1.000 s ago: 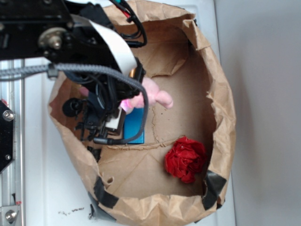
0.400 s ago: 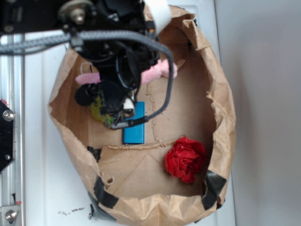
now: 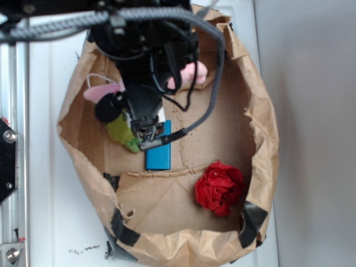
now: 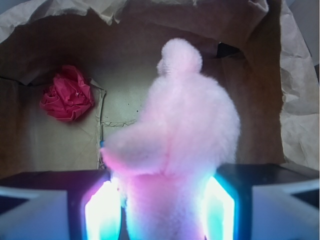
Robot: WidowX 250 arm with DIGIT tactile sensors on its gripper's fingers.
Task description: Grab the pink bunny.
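Up it went: the pink bunny left the bag floor, clamped between the glowing fingers.
A second back it lay mid-frame; now it hung upper centre, above the blue block, grab apparently secured.

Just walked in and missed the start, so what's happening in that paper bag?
The gripper is shut on the pink bunny, its lit pads pressed against the plush on both sides. The bunny hangs over the floor of the paper bag. The blue block, green plush toy and red paper ball lie untouched inside.
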